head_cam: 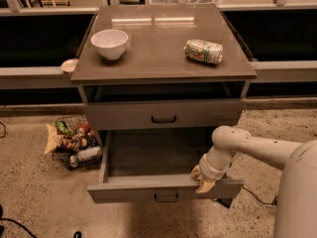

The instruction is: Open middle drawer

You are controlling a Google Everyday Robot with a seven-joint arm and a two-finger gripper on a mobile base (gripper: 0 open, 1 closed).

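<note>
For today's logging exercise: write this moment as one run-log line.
middle drawer: pulled out | gripper: on its front edge, right side | top drawer: shut | task: still under way

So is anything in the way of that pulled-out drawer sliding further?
Nothing visible. The gripper rests on the front edge of the middle drawer, no object shows on the floor in front, and the basket sits aside by the cabinet.

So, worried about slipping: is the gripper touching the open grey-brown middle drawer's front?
Touching. The camera view shows the gripper resting over the top edge of the grey-brown middle drawer, on its front panel near the right end, with no gap visible.
</note>
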